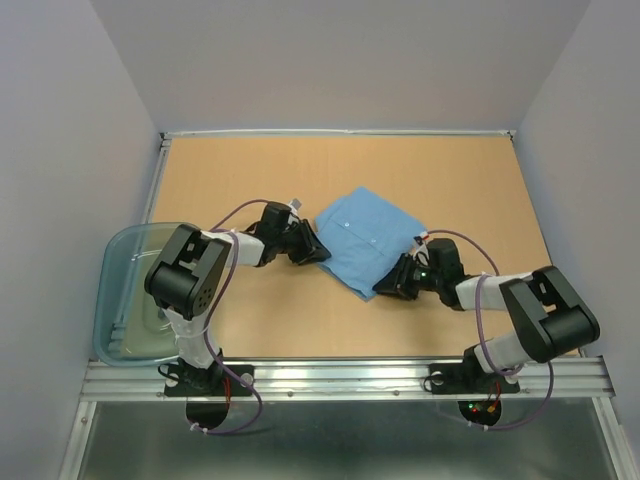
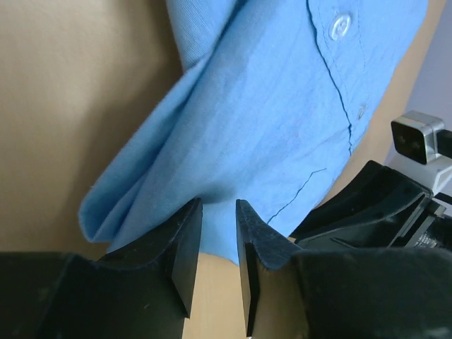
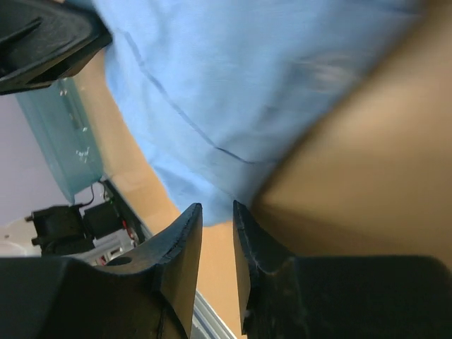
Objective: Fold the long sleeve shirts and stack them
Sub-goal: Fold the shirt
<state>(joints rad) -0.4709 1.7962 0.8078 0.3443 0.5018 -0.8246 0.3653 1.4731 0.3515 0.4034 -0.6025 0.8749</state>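
Currently one long sleeve shirt (image 1: 368, 240) in view: light blue, button-front, lying as a folded, roughly square bundle, turned corner-on, at mid-table (image 1: 250, 170), slightly right of centre. Flat on the surface, not lifted.

Two arms, both reaching in low to the shirt from opposite sides. The left gripper (image 2: 215, 212) is at the shirt's left corner. In the left wrist view its fingers (image 2: 185, 236) are narrow, with a thin slit between them. The tips sit right at a layered fold edge. Blue cloth shows in the upper part of the slit and bare table below. Cannot tell whether any cloth is actually pinched.

The right gripper (image 3: 217, 212) is at the shirt's near corner. Its jaws are also narrow, tips just at the hem, and the slit shows mostly table. That view is blurred, so the grip cannot be told either.

One white button (image 2: 340, 27) is clear on the placket, with one fainter one below it.

One clear bluish plastic tub (image 1: 112, 290) sits at the table's left edge beside the left arm, well apart from the shirt. Its contents are not readable.
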